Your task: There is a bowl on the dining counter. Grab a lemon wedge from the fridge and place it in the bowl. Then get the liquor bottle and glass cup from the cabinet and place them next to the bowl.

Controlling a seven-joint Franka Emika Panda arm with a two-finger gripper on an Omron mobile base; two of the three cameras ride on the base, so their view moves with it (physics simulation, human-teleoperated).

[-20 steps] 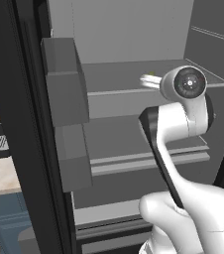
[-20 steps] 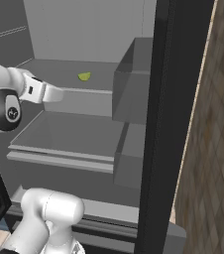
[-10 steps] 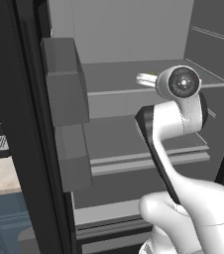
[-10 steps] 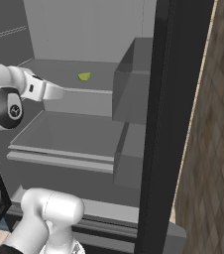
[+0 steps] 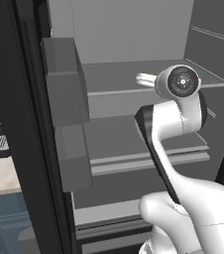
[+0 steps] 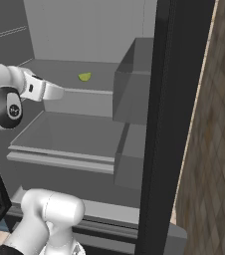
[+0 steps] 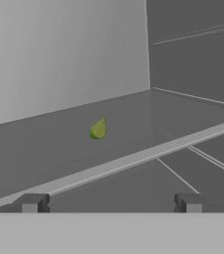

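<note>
Hand view: the lemon wedge (image 7: 98, 129) is seen lying alone on the upper fridge shelf (image 7: 148, 154), set back from its front edge toward the rear wall, well ahead of the fingertips (image 7: 32, 203). The gripper (image 7: 111, 204) is held fully spread and empty, levelled at the shelf, presumably so the wedge can be straddled.
</note>
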